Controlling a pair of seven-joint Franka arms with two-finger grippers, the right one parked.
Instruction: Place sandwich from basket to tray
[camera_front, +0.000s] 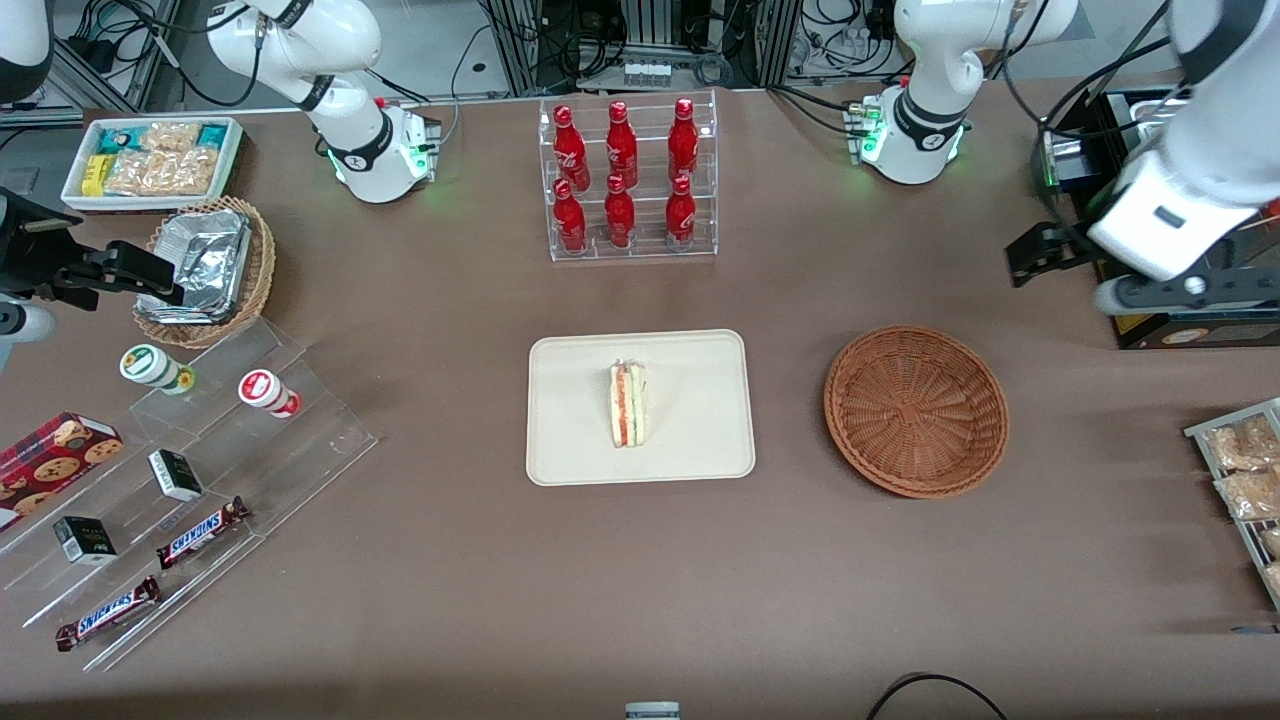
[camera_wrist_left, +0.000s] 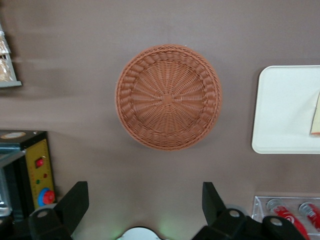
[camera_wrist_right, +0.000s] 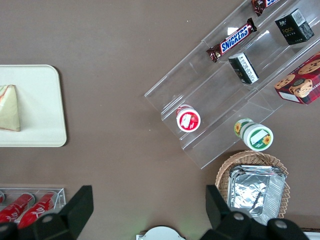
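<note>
Front view: sandwich (camera_front: 628, 404) lying at tray (camera_front: 690, 455) centre; basket (camera_front: 916, 410) sitting at tray's 3 o'clock, nothing in it.
Left wrist view: gripper (camera_wrist_left: 145, 202) hanging above table near basket (camera_wrist_left: 169, 97), fingers (camera_wrist_left: 75, 202) spread wide, gripping nothing.
Right wrist view: sandwich (camera_wrist_right: 9, 108) resting on tray (camera_wrist_right: 42, 102).

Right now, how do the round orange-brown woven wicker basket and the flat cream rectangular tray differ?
The round orange-brown woven wicker basket is a ribbed bowl; the flat cream rectangular tray is smooth, low-rimmed, with rounded corners. The basket holds nothing; the tray carries the triangular sandwich. Both rest on the brown table, side by side. The left gripper hangs open above the table, nearer to the front camera than the basket.
</note>
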